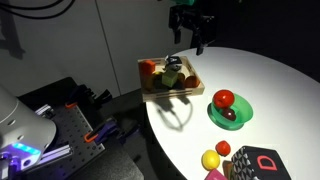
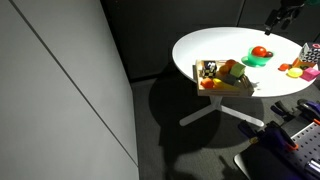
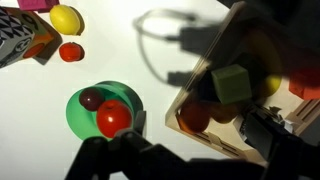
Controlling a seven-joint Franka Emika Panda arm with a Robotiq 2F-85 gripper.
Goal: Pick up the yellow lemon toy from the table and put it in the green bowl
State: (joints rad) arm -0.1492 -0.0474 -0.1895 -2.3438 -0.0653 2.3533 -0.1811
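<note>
**Lemon bearing from gripper**

Lemon (image 3: 66, 18) rests on the table (image 3: 110, 55), outside the bowl (image 3: 75, 115). In the wrist view it sits at 11 o'clock of the bowl, well apart from the rim. A red toy (image 3: 70, 52) lies just beside it at 6 o'clock. The lemon's outline is oval and its long axis runs diagonally in the wrist view, so finger orientation should matter.

The gripper (image 1: 188, 40) hangs high over the table near the tray (image 1: 172, 78), fingers spread and holding nothing. In an exterior view the lemon (image 1: 210, 160) lies at 6 o'clock of the gripper, near the table edge, with the bowl roughly between them. In the wrist view the gripper enters at the bottom edge and the lemon bears 11 o'clock, beyond the bowl.

Judged step: approach, nothing grasped yet. The next move calls for travel across the bowl, then descent onto the lemon. Judged risk: the fingers could catch the adjacent red toy instead. The bowl already holds a red piece (image 3: 113, 120) and a dark piece (image 3: 92, 98), but room remains.
</note>
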